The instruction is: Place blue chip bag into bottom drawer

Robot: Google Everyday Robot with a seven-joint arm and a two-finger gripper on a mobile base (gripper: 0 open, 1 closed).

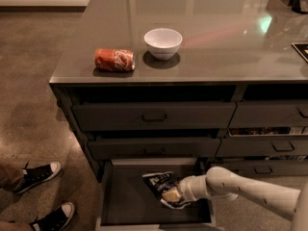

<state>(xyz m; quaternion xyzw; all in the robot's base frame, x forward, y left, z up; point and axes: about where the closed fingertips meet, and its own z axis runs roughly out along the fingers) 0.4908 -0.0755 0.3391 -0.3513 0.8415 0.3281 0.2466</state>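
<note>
Below the surface (216, 57), the bottom drawer (127, 203) stands open. The gripper (174, 196) reaches into it, jaws clamped on the blue chip bag (158, 182) inside. Up top sit a white bowl (163, 42) and a sideways soda can (114, 60).

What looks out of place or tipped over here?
The orange-red soda can lies on its side on the countertop, left of the white bowl; no spill visible. Otherwise nothing odd: the claw holds the blue chip bag low over the open bottom drawer.
</note>
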